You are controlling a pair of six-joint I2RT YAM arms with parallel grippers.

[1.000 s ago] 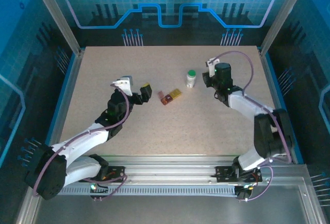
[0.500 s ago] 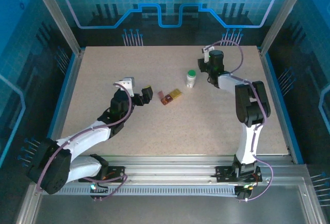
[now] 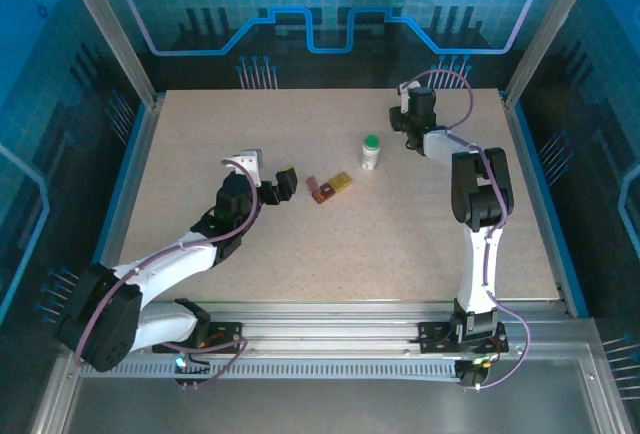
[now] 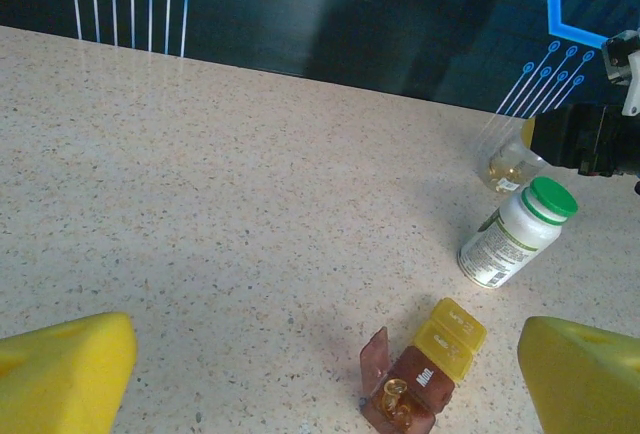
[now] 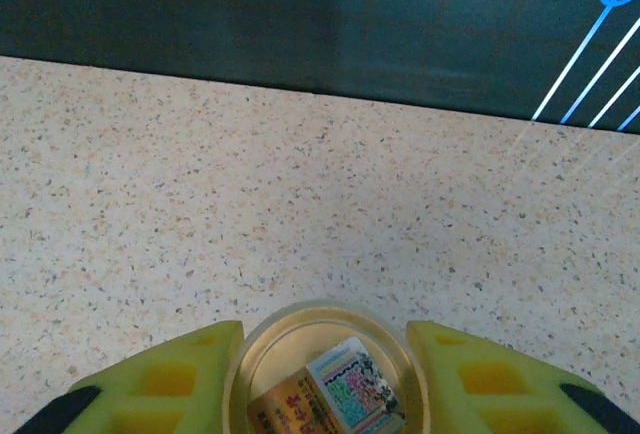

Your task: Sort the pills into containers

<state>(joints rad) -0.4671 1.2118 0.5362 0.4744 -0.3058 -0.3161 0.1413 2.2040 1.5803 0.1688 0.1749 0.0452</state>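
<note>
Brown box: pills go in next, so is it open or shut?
Open: the brown box has its lid raised, and an amber capsule lies inside.

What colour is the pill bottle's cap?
The cap is green, clearest in the left wrist view.

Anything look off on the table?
Nothing spilled or damaged. The red-brown box has its lid flipped open with something amber inside; the yellow box touching it is shut. The bottle has its green cap on.

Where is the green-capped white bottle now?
In the top view the white bottle sits right of centre on the table, with the yellow container to its near left and the right gripper, holding a clear cup, on its far right.
</note>
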